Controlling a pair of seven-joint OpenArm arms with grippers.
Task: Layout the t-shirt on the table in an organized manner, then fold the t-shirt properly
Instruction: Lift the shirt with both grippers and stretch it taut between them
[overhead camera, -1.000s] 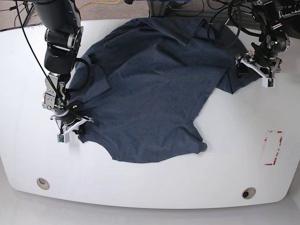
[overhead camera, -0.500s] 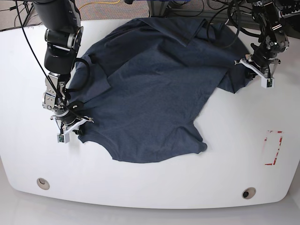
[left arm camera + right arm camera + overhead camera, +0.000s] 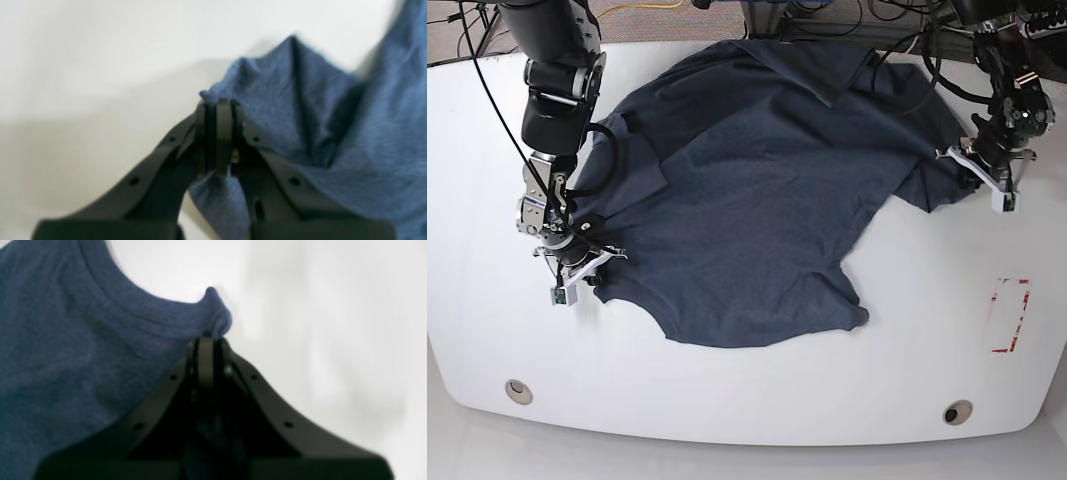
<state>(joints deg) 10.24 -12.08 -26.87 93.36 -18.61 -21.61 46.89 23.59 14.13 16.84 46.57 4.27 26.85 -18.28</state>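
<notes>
The dark navy t-shirt (image 3: 757,190) lies crumpled and spread from the far edge into the near half of the white table (image 3: 747,400). At the right of the base view, my left gripper (image 3: 983,178) is shut on the t-shirt's right edge. The left wrist view shows a fold of the t-shirt (image 3: 333,133) pinched in the left gripper (image 3: 218,103). At the left of the base view, my right gripper (image 3: 579,268) is shut on the t-shirt's near-left edge. In the right wrist view a ribbed edge of the t-shirt (image 3: 66,340) is clamped in the right gripper (image 3: 208,340).
Two round metal grommets (image 3: 518,390) (image 3: 957,411) sit near the table's front edge. A red-outlined rectangle (image 3: 1010,315) marks the right side. Cables hang behind the far edge, near the shirt's top.
My left gripper has shut on the shirt's right edge and moved right and toward the front, drawing the cloth outward. The right gripper has stayed put, still shut on the cloth.
</notes>
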